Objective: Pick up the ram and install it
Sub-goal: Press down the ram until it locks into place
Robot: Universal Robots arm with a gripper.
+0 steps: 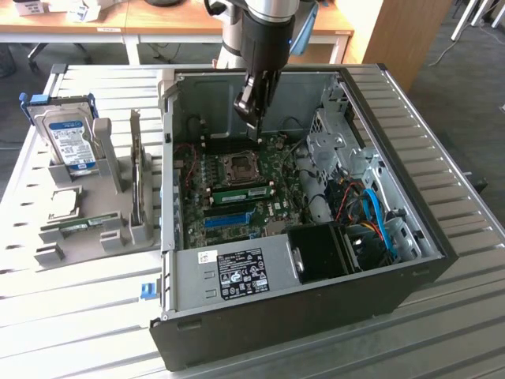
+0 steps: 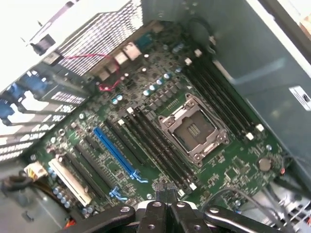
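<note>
**Mia:** What is the biggest thing in the exterior view?

**Ben:** A grey metal table (image 1: pixel 442 158). On it stands an open computer case (image 1: pixel 316 312). A green board (image 1: pixel 272 209) lies flat inside the case.

**Mia:** And beside the case?

**Ben:** At 9 o'clock from the case there is a grey holder (image 1: pixel 118 178). A hard drive (image 1: pixel 69 142) with a blue and white label stands in it.

**Mia:** Where is the robot's claw (image 1: pixel 251 126)?

**Ben:** It hangs over the board, at 12 o'clock from the square chip socket (image 1: pixel 239 166). The claw is clenched tight, and there is nothing in it.

**Mia:** Where is the ram (image 1: pixel 79 227)?

**Ben:** A thin green stick lies low in the holder, at 6 o'clock from the hard drive. That looks like the ram. It is well apart from the claw.

**Mia:** Is there other green stuff?

**Ben:** Yes. Another green stick (image 1: pixel 241 190) sits in a slot on the board, at 6 o'clock from the socket. A blue slot (image 1: pixel 229 219) lies just past it, also at 6 o'clock.
</note>
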